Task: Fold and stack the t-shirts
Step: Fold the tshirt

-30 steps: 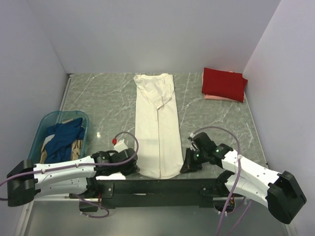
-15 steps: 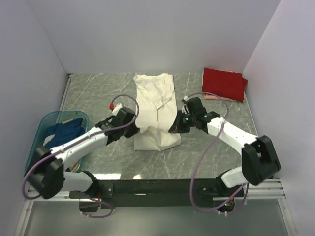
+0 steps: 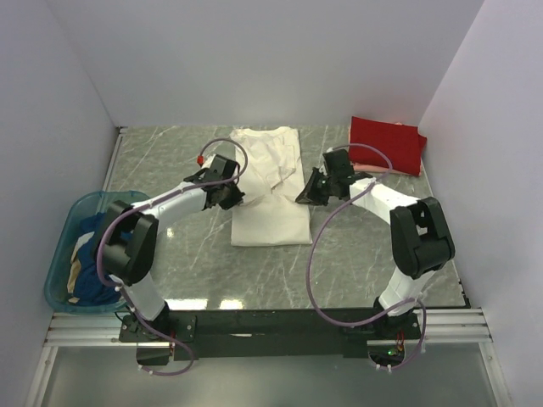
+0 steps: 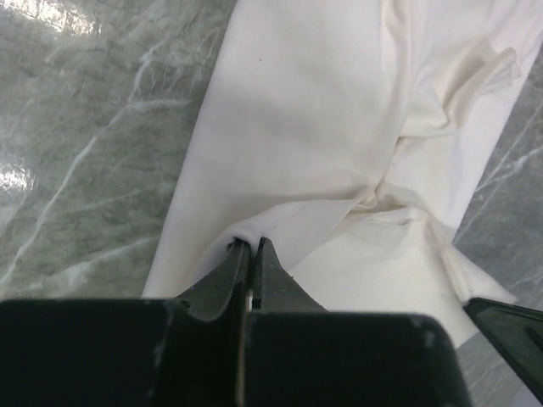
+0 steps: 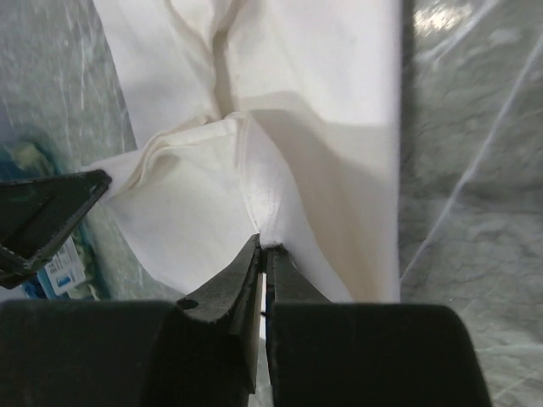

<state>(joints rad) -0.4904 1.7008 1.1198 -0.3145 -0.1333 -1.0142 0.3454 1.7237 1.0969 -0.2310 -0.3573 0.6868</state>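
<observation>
The cream-white t-shirt (image 3: 270, 195) lies as a long strip down the table's middle, its near end doubled over toward the far end. My left gripper (image 3: 235, 200) is shut on the left corner of that lifted hem (image 4: 248, 239). My right gripper (image 3: 302, 197) is shut on the right corner (image 5: 265, 244). Both hold the fold a little above the cloth (image 4: 339, 127) underneath. A folded red t-shirt (image 3: 386, 142) rests on a pale pink one (image 3: 366, 168) at the far right. Dark blue (image 3: 92, 233) and tan (image 3: 75, 273) shirts lie bunched in the basket.
A teal plastic basket (image 3: 61, 254) stands at the near left edge of the green marble table (image 3: 170, 170). White walls close in the left, far and right sides. Cables loop from both arms over the tabletop.
Both grippers have carried the shirt's near hem from the table's near edge up toward the far end, folding the strip over itself. The arms are now stretched out far forward.
</observation>
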